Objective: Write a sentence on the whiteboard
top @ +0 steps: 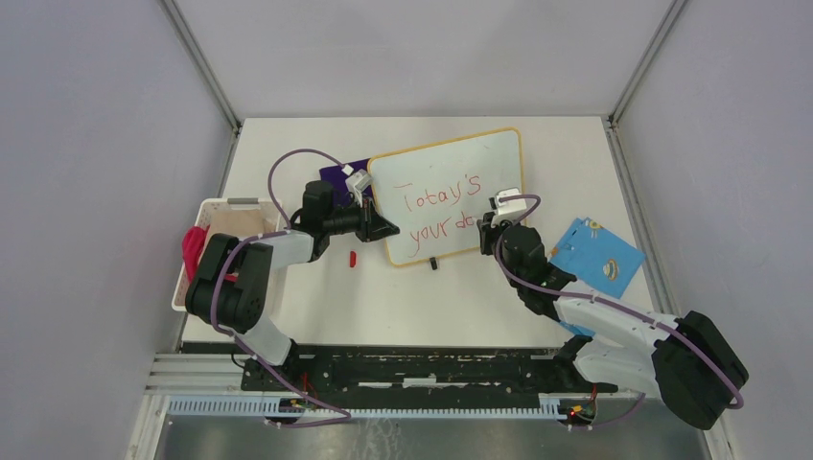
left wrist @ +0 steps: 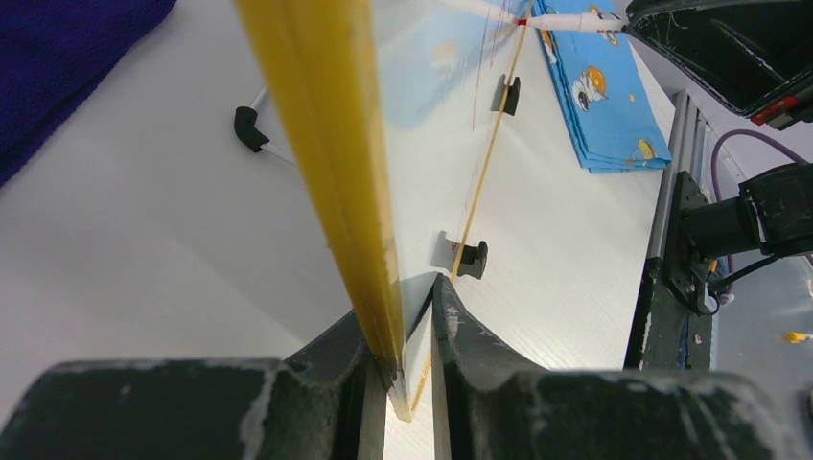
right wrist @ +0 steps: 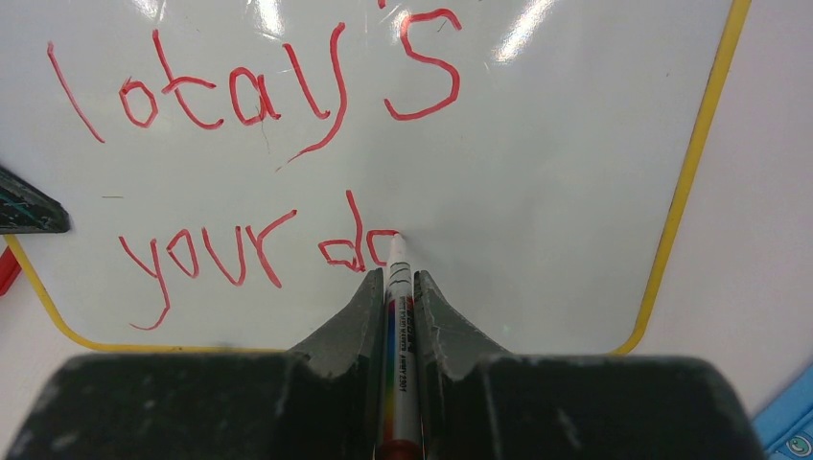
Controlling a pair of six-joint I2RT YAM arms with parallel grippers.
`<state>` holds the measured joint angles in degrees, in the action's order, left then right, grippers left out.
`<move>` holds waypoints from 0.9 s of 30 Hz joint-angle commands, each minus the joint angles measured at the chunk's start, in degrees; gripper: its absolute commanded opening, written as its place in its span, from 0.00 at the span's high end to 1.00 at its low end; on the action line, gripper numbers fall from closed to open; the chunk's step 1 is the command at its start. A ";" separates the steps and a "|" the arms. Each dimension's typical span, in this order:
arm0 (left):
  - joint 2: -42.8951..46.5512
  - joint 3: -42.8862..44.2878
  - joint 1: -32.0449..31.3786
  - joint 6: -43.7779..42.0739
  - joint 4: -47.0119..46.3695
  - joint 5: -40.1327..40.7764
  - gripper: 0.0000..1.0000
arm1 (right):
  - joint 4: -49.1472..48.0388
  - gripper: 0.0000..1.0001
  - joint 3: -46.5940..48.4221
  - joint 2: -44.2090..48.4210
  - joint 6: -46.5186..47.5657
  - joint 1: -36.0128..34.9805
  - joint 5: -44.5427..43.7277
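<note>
The whiteboard [top: 451, 187] with its yellow frame stands on the table, its black feet toward me. Red text on it reads "Totay's" and below "your da" [right wrist: 249, 254], the last letter unfinished. My left gripper [top: 382, 228] is shut on the board's left edge [left wrist: 355, 192]. My right gripper [top: 489, 230] is shut on a white marker [right wrist: 398, 326]; the marker's tip touches the board at the end of the second line. The marker also shows in the left wrist view [left wrist: 575, 21].
A blue patterned cloth [top: 596, 257] lies right of the board. A purple cloth [top: 337, 174] lies behind the board's left corner. A white basket [top: 220, 225] with red and tan items stands at the left. A small red cap [top: 352, 258] lies near the board.
</note>
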<state>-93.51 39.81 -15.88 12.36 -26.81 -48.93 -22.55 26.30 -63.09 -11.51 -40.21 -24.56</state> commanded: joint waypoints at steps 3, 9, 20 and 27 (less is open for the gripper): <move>-3.43 -0.96 -1.44 -7.36 8.79 9.77 0.98 | -2.34 1.00 -0.75 1.19 -0.15 0.24 -0.54; -3.43 -0.88 -1.44 -7.35 8.87 9.80 0.98 | -2.33 1.00 -1.99 1.74 -0.40 0.29 0.11; -3.43 -0.94 -1.49 -7.47 8.88 9.78 0.98 | -1.67 1.00 -3.12 3.68 -0.27 0.25 -1.78; -3.41 -0.85 -1.51 -7.44 8.93 9.82 0.98 | -1.90 1.00 -0.76 4.58 0.27 0.32 -1.31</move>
<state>-93.67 40.03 -15.90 12.34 -26.59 -48.90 -22.15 23.11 -59.24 -11.68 -40.01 -24.69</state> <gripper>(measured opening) 0.247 0.177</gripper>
